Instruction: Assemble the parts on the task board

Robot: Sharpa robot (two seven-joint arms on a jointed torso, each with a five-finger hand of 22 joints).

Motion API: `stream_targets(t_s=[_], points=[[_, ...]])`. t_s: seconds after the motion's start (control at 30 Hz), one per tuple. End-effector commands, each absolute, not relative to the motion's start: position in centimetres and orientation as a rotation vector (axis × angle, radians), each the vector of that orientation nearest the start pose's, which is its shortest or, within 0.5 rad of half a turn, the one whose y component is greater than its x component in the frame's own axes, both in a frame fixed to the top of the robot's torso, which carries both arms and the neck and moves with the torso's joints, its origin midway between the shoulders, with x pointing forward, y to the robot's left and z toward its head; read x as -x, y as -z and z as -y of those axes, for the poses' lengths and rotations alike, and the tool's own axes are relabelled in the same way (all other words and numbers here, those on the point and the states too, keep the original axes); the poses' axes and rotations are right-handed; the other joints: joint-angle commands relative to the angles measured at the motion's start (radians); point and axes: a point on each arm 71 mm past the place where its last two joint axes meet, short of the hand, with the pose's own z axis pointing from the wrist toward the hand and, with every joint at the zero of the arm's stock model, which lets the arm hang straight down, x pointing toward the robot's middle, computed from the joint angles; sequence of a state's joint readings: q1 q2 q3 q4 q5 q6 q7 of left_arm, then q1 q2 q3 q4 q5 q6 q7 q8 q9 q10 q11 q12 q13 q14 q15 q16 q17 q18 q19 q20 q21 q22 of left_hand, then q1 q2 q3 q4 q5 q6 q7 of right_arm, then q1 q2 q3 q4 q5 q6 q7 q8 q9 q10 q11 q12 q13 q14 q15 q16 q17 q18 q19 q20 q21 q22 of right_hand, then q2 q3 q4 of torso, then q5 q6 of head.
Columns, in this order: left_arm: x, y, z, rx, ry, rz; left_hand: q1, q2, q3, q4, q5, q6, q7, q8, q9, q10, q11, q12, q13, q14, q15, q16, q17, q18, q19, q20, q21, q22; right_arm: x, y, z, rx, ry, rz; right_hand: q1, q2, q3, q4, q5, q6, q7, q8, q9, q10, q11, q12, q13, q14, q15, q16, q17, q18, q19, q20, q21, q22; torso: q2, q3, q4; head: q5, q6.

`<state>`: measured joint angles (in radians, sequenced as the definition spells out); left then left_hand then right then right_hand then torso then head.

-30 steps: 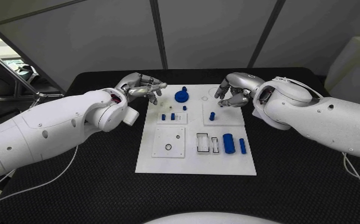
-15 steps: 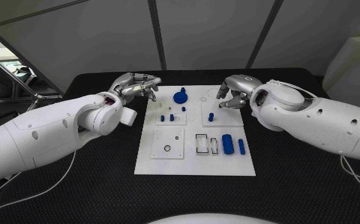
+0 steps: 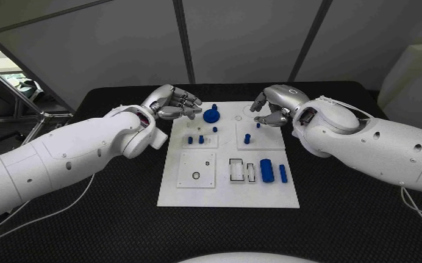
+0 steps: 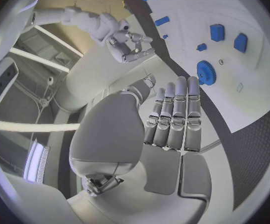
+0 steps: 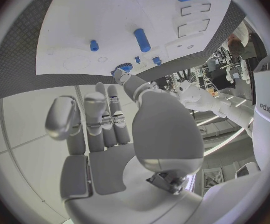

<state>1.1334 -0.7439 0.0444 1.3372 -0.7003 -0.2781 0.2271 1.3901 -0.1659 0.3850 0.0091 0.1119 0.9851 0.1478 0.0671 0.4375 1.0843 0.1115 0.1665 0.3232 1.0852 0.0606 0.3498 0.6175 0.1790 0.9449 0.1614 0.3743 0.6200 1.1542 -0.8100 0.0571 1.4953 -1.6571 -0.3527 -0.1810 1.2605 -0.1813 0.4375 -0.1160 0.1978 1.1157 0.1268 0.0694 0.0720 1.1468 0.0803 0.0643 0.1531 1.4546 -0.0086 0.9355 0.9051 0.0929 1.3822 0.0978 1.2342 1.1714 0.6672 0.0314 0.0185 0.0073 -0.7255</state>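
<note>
The white task board [image 3: 227, 191] lies mid-table. A blue gear [image 3: 212, 115] stands at its far edge, also seen as the gear [image 4: 206, 72] from the left wrist. Small blue pegs [image 3: 201, 138] stand in a left block and a peg [image 3: 247, 136] in a right block. Two blue cylinders [image 3: 266, 169] lie near the right edge. My left hand [image 3: 176, 103] hovers just left of the gear; its fingers [image 4: 175, 117] are stretched side by side, holding nothing. My right hand [image 3: 271, 107] hangs over the board's far right corner, fingers [image 5: 104, 114] loosely bent and empty.
A square plate with a small ring [image 3: 197, 173] and two rectangular slots [image 3: 238, 168] sit on the near half of the board. Black table mat [image 3: 105, 214] surrounds the board. Grey wall panels stand behind the table.
My left hand has turned and moved right, toward the gear, with its fingers now slightly more open. The right hand has hardly moved.
</note>
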Motion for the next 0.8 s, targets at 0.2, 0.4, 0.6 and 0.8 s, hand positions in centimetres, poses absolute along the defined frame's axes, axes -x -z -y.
stream_targets(t_s=[0.2, 0.4, 0.6, 0.8], points=[[-52.4, 19.7, -17.6, -0.022, 0.916, -1.664, 0.001, -0.006, -0.029, -0.007, 0.001, 0.020, 0.004, 0.002, -0.055, 0.007, -0.001, -0.022, -0.071, 0.077, -0.013, 0.029, -0.014, 0.002, 0.065, -0.007, 0.016, 0.006, -49.8, 16.2, 19.8, 0.100, -0.636, -1.475, -0.014, -0.001, -0.011, 0.005, 0.005, 0.000, 0.008, -0.005, -0.001, 0.005, -0.001, 0.002, -0.009, -0.020, -0.001, -0.044, -0.042, 0.008, -0.022, -0.001, -0.033, -0.035, 0.001, 0.0000, -0.0003, -0.001, -0.001], [-52.9, 20.2, -16.1, -0.119, 0.833, -1.705, 0.002, -0.003, -0.054, -0.009, -0.001, 0.034, 0.000, 0.003, -0.096, 0.021, -0.011, -0.027, -0.116, 0.145, -0.032, 0.138, 0.032, 0.002, 0.128, -0.025, 0.069, 0.043, -49.8, 16.2, 19.7, 0.090, -0.643, -1.481, -0.014, 0.001, -0.011, 0.006, 0.006, 0.000, 0.008, -0.005, -0.001, 0.006, -0.001, 0.002, -0.011, -0.021, -0.001, -0.049, -0.046, 0.009, -0.023, -0.001, -0.035, -0.036, 0.001, -0.0004, 0.0011, -0.003, -0.002], [-53.5, 20.5, -15.0, -0.174, 0.759, -1.736, 0.004, -0.002, -0.064, -0.005, 0.003, 0.045, -0.005, 0.004, -0.143, 0.034, -0.018, -0.027, -0.162, 0.162, -0.042, 0.313, 0.115, 0.001, 0.162, -0.041, 0.152, 0.118, -49.8, 16.2, 19.5, 0.084, -0.651, -1.481, -0.013, 0.002, -0.011, 0.006, 0.007, 0.000, 0.008, -0.005, -0.001, 0.006, -0.001, 0.002, -0.012, -0.022, -0.001, -0.052, -0.049, 0.009, -0.024, -0.001, -0.037, -0.039, 0.001, -0.0001, 0.0002, -0.003, -0.003], [-54.1, 20.7, -14.3, -0.199, 0.711, -1.756, 0.004, -0.001, -0.060, -0.001, 0.006, 0.051, -0.005, 0.006, -0.171, 0.039, -0.019, -0.025, -0.189, 0.173, -0.045, 0.458, 0.187, -0.001, 0.160, -0.042, 0.213, 0.180, -49.8, 16.2, 19.4, 0.072, -0.666, -1.477, -0.014, 0.002, -0.012, 0.006, 0.008, -0.001, 0.009, -0.006, -0.002, 0.006, 0.000, 0.002, -0.014, -0.022, -0.001, -0.054, -0.051, 0.010, -0.025, -0.001, -0.039, -0.041, 0.001, 0.0001, 0.0001, -0.003, -0.004]])
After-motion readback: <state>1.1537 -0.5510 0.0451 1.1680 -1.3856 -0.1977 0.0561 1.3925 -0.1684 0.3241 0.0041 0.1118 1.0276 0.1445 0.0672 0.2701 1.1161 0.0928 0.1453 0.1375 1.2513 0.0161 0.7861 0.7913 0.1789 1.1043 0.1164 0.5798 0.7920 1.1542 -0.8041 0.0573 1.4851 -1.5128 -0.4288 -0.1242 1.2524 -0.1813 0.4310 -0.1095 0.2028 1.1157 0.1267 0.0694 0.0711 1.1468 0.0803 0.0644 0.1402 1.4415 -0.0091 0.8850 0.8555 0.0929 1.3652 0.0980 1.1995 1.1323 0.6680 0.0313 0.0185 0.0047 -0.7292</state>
